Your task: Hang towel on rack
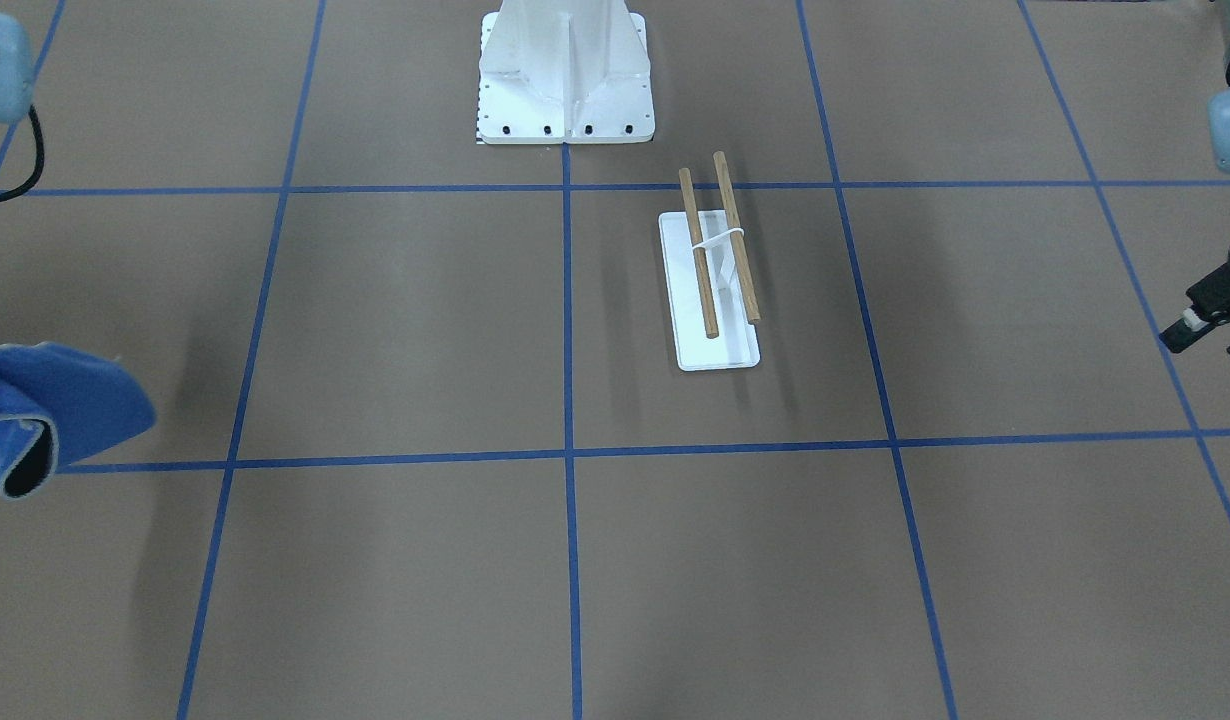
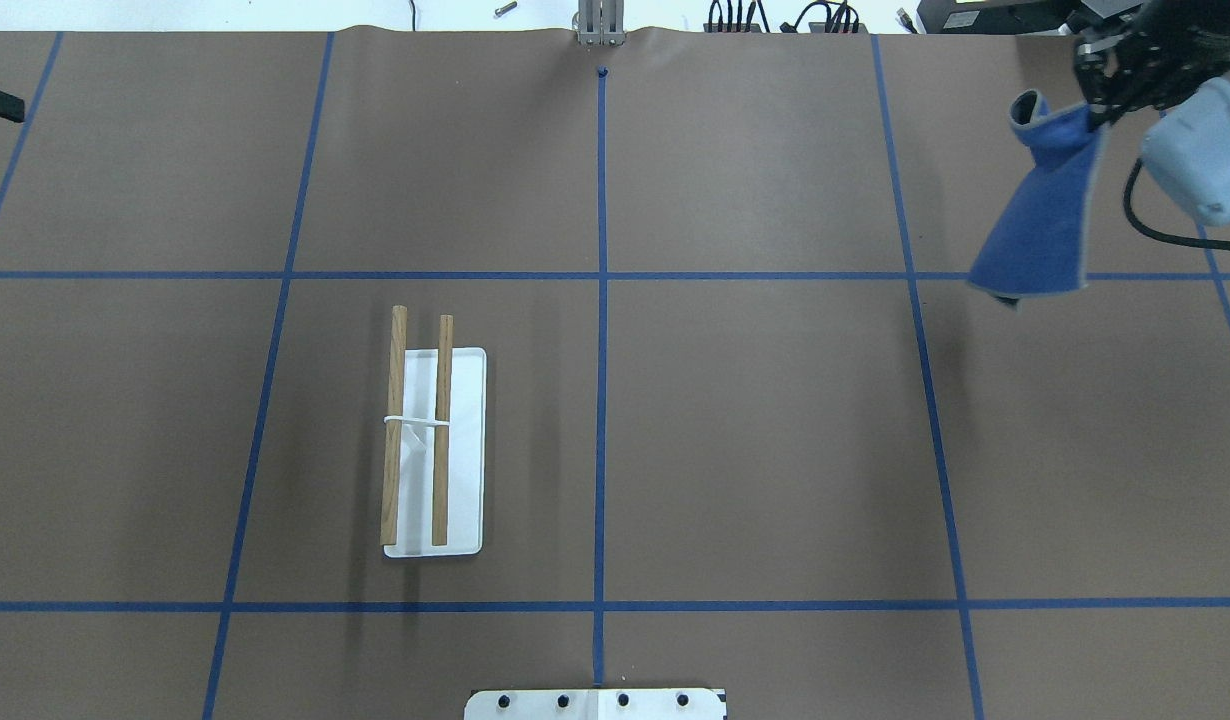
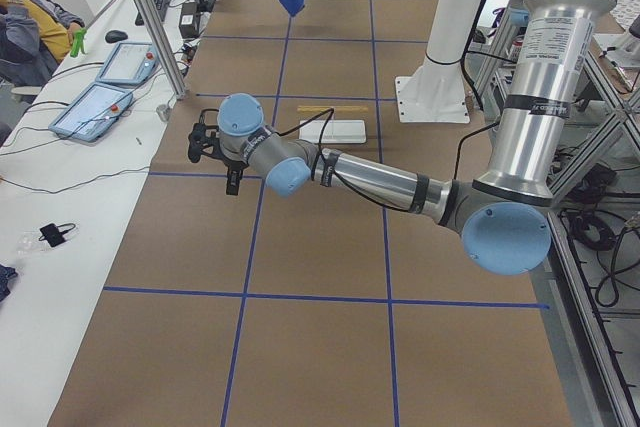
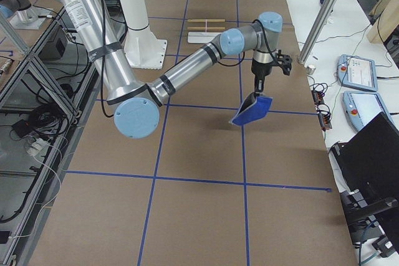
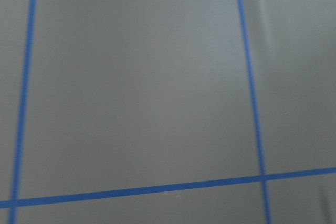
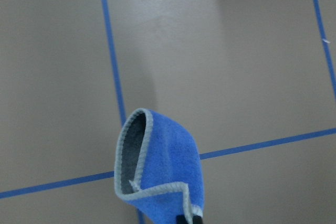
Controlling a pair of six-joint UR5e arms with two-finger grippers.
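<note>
The royal-blue towel with a pale grey edge hangs folded from my right gripper, which is shut on its top corner and holds it above the table at the far right. The towel also shows in the front view, the right side view and the right wrist view. The rack, a white base with two brown rods, stands left of centre, bare, far from the towel. My left gripper is open and empty at the table's far left.
The big white bolted pedestal stands at the robot's side of the table, near the rack. Blue tape lines cross the brown table cover. Tablets and cables lie on the white bench beyond the far edge.
</note>
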